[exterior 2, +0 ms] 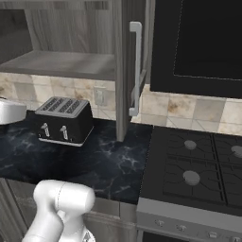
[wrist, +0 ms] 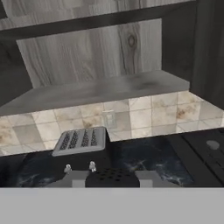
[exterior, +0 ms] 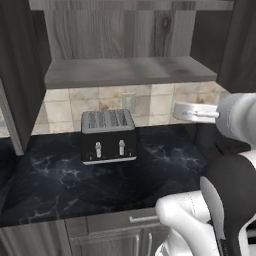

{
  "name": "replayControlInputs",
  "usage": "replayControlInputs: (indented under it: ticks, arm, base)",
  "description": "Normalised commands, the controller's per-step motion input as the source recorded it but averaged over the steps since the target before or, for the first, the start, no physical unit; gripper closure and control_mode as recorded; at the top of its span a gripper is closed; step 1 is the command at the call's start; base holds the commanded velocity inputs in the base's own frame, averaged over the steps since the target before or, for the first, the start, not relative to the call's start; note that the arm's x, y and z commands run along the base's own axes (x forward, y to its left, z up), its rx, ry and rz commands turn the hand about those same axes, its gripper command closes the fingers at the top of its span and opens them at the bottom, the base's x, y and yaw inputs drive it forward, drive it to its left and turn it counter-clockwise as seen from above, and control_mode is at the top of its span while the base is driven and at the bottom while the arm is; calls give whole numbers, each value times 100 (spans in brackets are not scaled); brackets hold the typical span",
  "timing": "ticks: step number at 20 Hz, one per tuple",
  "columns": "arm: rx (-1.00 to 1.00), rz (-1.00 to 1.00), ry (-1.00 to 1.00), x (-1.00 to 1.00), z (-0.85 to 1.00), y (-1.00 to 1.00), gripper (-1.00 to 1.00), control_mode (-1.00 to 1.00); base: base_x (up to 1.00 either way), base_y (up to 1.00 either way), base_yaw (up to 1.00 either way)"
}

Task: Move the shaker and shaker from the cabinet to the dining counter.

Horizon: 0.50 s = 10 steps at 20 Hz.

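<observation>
Hand view — black shaker [wrist: 111, 177] clamped between jaws, body mostly hidden.

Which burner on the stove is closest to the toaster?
The back left burner, beside the counter and toward the tiled wall, like the toaster. The front left burner sits farther forward; the third burner lies farther right.

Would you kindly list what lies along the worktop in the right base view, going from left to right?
Toaster → open cabinet door with its silver handle → stove.
</observation>
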Motion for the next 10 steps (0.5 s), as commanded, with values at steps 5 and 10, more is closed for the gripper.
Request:
replayControlInputs:
  ticks: [5, 10]
  arm:
    - [0, 0, 0, 0, 0, 0, 100, 100]
    - [0, 0, 0, 0, 0, 0, 100, 100]
  base:
    - [-100, -21, -2]
    - [-96, -39, -23]
